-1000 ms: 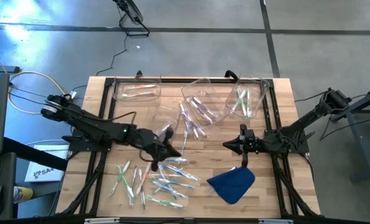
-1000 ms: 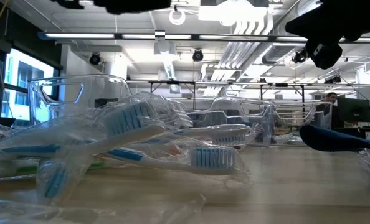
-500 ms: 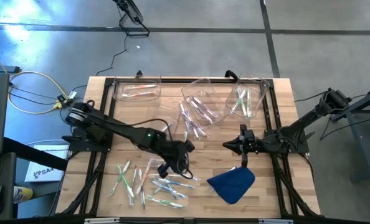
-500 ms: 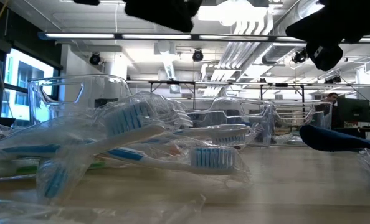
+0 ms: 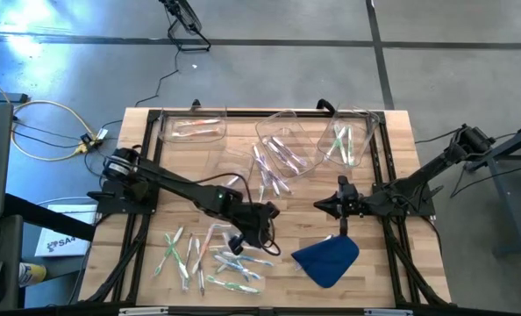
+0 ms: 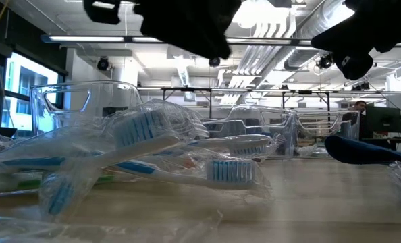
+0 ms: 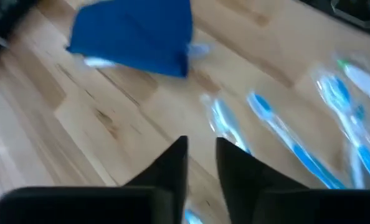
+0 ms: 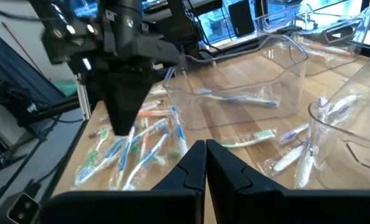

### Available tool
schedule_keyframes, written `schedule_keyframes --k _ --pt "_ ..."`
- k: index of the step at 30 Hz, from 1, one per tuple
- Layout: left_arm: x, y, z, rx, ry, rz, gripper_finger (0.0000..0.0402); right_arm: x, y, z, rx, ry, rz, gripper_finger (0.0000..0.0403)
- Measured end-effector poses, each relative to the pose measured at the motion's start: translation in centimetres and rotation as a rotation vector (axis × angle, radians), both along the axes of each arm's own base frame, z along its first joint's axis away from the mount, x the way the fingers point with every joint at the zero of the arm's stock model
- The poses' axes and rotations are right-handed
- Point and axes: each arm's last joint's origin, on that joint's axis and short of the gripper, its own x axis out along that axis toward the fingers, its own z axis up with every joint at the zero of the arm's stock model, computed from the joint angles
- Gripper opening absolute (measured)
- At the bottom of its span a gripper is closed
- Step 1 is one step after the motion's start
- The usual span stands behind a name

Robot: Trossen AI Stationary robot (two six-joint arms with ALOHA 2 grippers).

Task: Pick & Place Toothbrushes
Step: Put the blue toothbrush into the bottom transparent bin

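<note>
Several wrapped toothbrushes [image 5: 230, 259] lie in a loose pile on the wooden table near its front left, shown close up in the low view [image 6: 153, 155]. More toothbrushes [image 5: 267, 171] lie loose at mid-table. My left gripper [image 5: 265, 230] hangs tipped down over the pile's right end, well above it [image 6: 194, 34]. In the left wrist view its fingers [image 7: 200, 152] stand a little apart with nothing between them, blue toothbrushes [image 7: 284, 137] below. My right gripper [image 5: 331, 207] waits shut at mid-right, its fingers [image 8: 205, 152] together.
Three clear bins stand along the far edge, each with toothbrushes inside: one at the left [image 5: 190, 129], one in the middle [image 5: 287, 140], one at the right [image 5: 348, 140]. A blue cloth [image 5: 326, 259] lies near the front, right of the pile.
My left arm has reached out toward the table's right edge and slightly nearer, and its gripper has tipped downward over the right end of the toothbrush pile. The toothbrushes and my right arm have kept still.
</note>
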Motion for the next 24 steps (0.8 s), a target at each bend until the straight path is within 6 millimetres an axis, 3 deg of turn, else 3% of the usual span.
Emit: schedule_keyframes --k 7,16,24 --pt "1.2 -0.4 -1.8 -0.052 0.017 0.026 0.0167 0.0 0.0 -0.1 -0.007 0.012 0.0 0.0003" --pt "1.9 -0.7 -4.5 -0.131 0.114 0.125 0.0173 -0.1 0.0 -0.3 -0.015 0.026 -0.001 0.0003" --pt "2.5 -1.0 -5.4 -0.209 0.137 0.129 0.0173 -0.1 -0.1 -0.5 -0.026 0.043 -0.001 0.0003"
